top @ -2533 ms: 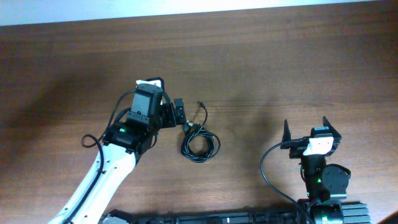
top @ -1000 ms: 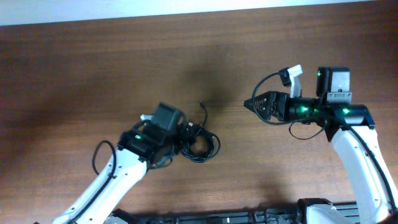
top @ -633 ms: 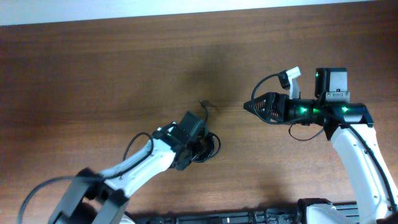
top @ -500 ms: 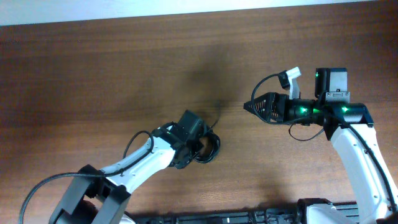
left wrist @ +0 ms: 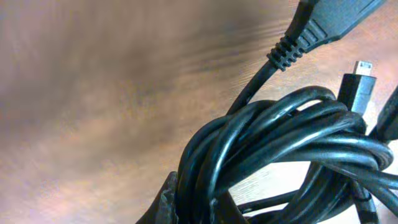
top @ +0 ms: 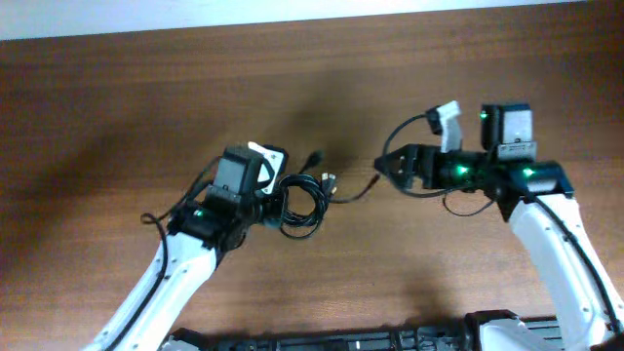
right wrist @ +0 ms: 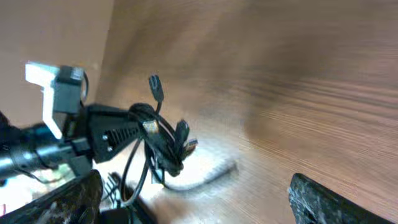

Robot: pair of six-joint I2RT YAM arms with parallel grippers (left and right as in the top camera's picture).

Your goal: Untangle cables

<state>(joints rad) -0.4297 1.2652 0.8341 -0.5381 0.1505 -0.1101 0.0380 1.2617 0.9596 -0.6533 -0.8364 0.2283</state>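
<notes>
Across the dark brown wooden table [top: 117, 107] in my overhead feed, my left pincer [top: 271, 198] is pinching the thin black cables [top: 304, 200], a knotted bundle of loops just left of the table's middle with small plug ends poking up and to the right. One loose strand trails rightward toward my right pincer [top: 387, 168], whose fingers [right wrist: 323, 202] stand spread wide; its tip is near that strand's end, but I cannot tell whether they touch.

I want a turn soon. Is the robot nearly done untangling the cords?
Not nearly. Done: nothing separated; the cords are one knotted bundle. In hand: the left gripper pinches that bundle, with one loose end trailing toward the open right gripper. Left: pulling all cords apart.
</notes>
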